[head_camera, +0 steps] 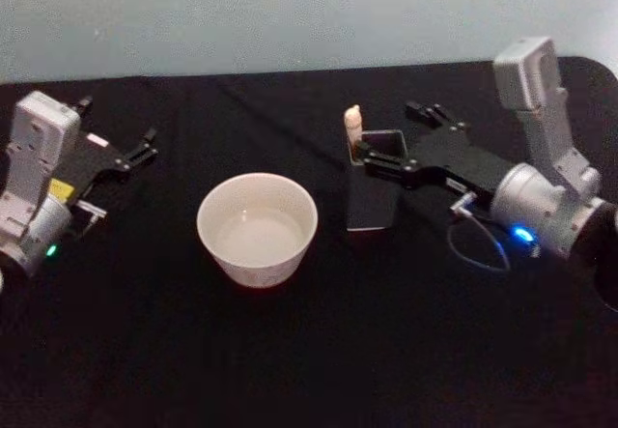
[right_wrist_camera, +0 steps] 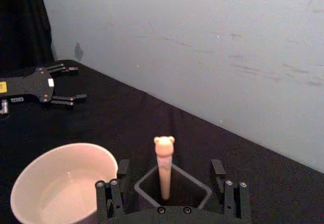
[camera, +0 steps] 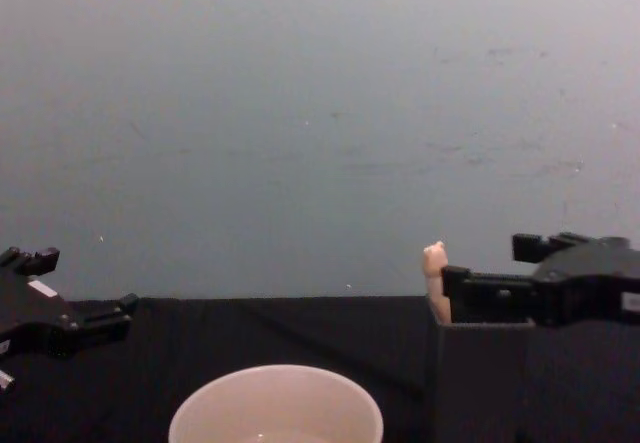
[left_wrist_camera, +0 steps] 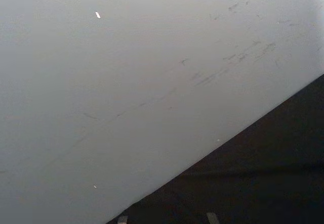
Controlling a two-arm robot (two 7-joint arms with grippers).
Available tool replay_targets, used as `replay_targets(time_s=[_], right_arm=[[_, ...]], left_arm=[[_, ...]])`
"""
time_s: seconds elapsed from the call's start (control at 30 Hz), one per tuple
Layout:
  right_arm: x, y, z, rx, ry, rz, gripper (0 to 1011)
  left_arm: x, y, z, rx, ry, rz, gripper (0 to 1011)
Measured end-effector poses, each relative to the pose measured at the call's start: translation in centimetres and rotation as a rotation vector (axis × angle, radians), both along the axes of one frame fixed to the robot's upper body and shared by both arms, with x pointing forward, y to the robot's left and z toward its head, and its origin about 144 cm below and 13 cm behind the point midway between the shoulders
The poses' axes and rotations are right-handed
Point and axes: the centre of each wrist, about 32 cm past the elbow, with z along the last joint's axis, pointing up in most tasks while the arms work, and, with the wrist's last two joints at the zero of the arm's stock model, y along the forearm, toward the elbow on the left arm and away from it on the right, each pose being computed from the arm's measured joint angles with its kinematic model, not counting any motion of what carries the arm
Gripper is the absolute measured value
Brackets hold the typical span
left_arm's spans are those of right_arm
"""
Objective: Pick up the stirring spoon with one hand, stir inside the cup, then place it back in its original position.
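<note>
The stirring spoon (head_camera: 353, 126) stands upright in the dark square holder box (head_camera: 376, 196), its peach knobbed handle (right_wrist_camera: 164, 163) sticking out of the box mouth (right_wrist_camera: 202, 188). My right gripper (head_camera: 397, 138) hovers open over the box, its fingertips just short of the handle (camera: 434, 265) and apart from it. The wide cream cup (head_camera: 257, 227) sits to the left of the box (camera: 480, 383), also in the right wrist view (right_wrist_camera: 58, 183) and chest view (camera: 275, 408). Far left above the table, my left gripper (head_camera: 143, 147) stays open and holds nothing.
A black cloth (head_camera: 319, 351) covers the table, with a pale wall (camera: 320, 113) right behind its far edge. A thin cable loop (head_camera: 478, 249) hangs under the right wrist. Between the cup and the left gripper (right_wrist_camera: 63, 85) lies bare cloth.
</note>
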Motion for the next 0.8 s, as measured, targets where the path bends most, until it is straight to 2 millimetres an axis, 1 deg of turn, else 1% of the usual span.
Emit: replay_targets(time_s=[0.1,0.2,0.33,0.4,0.63,0.8], right_arm=[[0.4,0.6,-0.1,0.000,-0.002,0.004,1000],[1.2,1.5,-0.4,-0.005,-0.005,-0.001,1000],[1.9,2.1,-0.7,-0.010,-0.005,-0.012,1000],[2.5,2.6,-0.9,-0.013,-0.001,-0.024,1000],[3.6,3.3,-1.2,-0.004,0.008,-0.041,1000],[4.1,3.6,-1.2,0.007,0.017,-0.038,1000]], left_arm=[[0.0,0.0,0.0,0.000,0.000,0.000,1001],[0.0,0.0,0.0,0.000,0.000,0.000,1001],[0.0,0.0,0.0,0.000,0.000,0.000,1001],[0.0,0.0,0.0,0.000,0.000,0.000,1001],[0.0,0.0,0.0,0.000,0.000,0.000,1001],[0.0,0.0,0.0,0.000,0.000,0.000,1001]])
